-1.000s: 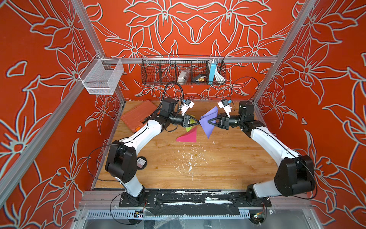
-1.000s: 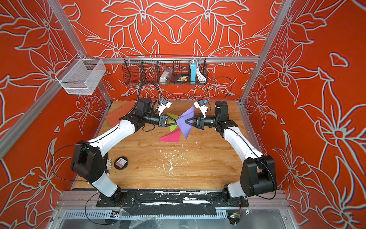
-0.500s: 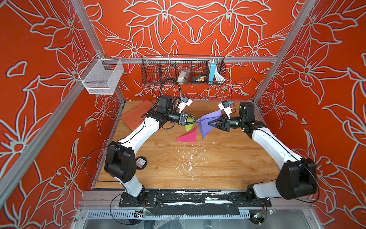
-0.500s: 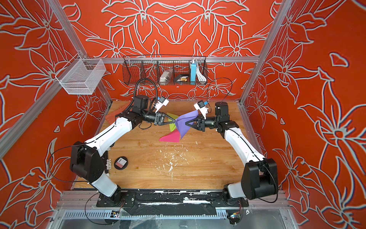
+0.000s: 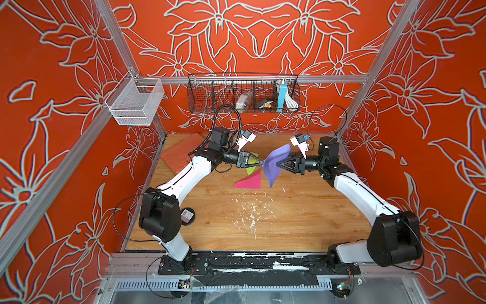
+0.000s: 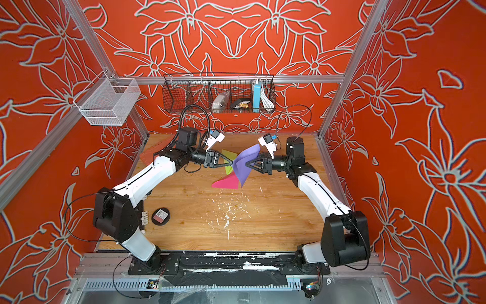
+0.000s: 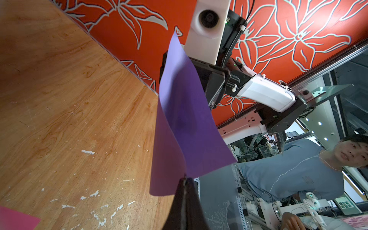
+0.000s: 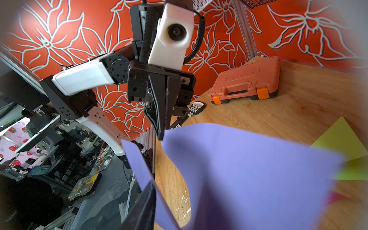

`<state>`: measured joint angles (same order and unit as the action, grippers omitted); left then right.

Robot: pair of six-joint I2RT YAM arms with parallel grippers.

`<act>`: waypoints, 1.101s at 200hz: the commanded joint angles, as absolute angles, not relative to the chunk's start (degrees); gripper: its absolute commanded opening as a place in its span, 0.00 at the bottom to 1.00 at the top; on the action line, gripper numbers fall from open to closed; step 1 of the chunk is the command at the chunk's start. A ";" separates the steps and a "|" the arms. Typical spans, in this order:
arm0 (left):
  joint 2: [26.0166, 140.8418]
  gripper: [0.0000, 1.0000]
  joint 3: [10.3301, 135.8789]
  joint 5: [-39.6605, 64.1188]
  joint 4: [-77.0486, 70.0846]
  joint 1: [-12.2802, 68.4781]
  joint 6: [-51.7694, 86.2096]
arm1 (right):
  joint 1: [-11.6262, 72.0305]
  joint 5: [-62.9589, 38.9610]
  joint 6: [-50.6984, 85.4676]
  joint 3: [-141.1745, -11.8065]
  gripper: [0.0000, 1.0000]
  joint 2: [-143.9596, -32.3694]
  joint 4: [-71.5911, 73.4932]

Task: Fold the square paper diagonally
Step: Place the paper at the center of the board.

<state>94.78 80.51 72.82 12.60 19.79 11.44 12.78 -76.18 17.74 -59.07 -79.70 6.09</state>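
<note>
The square purple paper (image 5: 273,165) (image 6: 243,165) hangs in the air above the back of the table, bent into a loose curl. My left gripper (image 5: 261,163) (image 6: 232,163) (image 7: 185,180) is shut on its edge, with a single layer pinched between the tips. My right gripper (image 5: 277,164) (image 6: 246,164) faces it from the other side with its jaws apart. In the right wrist view one black finger (image 8: 148,199) lies along a flap of the paper (image 8: 249,169), and the other finger is hidden behind the sheet.
A folded pink paper (image 5: 249,181) and a yellow-green paper (image 5: 251,160) lie on the wooden table (image 5: 289,223) under the grippers. An orange tool case (image 5: 181,152) sits back left, a black disc (image 5: 187,215) near the left arm. White flecks dot the middle.
The right gripper's jaws have spread apart. The purple paper has slackened from a flat triangle into a hanging curl. The left gripper stays shut on it and has shifted slightly leftward.
</note>
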 commanded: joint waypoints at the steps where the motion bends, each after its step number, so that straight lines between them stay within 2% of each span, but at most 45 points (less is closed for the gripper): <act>1: 93.87 0.00 80.05 74.18 10.56 19.60 11.78 | 13.52 -77.29 20.49 -58.19 0.46 -78.44 10.26; 20: 94.04 0.00 79.87 74.18 9.93 19.60 12.38 | 14.28 -77.21 21.33 -58.10 0.53 -78.32 11.34; 38: 94.36 0.00 80.00 74.11 9.93 19.60 12.72 | 14.62 -77.15 21.74 -58.10 0.53 -78.39 11.75; 91: 94.39 0.00 79.98 73.17 10.37 19.60 12.39 | 14.87 -77.60 24.58 -56.87 0.39 -78.14 15.57; 100: 94.41 0.00 80.03 73.13 10.37 19.60 12.34 | 14.88 -77.36 24.22 -56.82 0.41 -78.05 14.96; 116: 94.36 0.00 79.98 73.21 10.37 19.61 12.17 | 14.94 -77.11 22.93 -57.21 0.53 -78.15 12.95; 128: 94.35 0.00 79.89 73.30 10.28 19.60 12.25 | 14.86 -77.23 23.06 -57.46 0.54 -78.39 12.91; 146: 94.31 0.00 79.91 73.38 10.24 19.60 12.17 | 14.92 -77.35 23.68 -57.55 0.42 -78.44 13.62; 175: 94.57 0.00 79.89 73.30 10.14 19.55 12.34 | 14.91 -77.31 23.35 -57.66 0.39 -77.89 13.14; 197: 94.91 0.00 79.83 73.21 9.95 19.60 12.71 | 14.89 -76.92 22.59 -57.92 0.22 -77.87 11.63; 210: 94.97 0.00 79.83 73.13 9.76 19.60 12.79 | 14.91 -76.56 22.35 -57.92 0.19 -78.09 10.90; 220: 94.76 0.04 79.72 72.51 10.34 19.60 12.34 | 14.83 -76.24 22.05 -57.92 0.19 -78.05 9.81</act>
<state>94.78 80.47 72.64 11.09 19.81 12.99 14.59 -76.51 23.03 -57.54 -79.33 11.60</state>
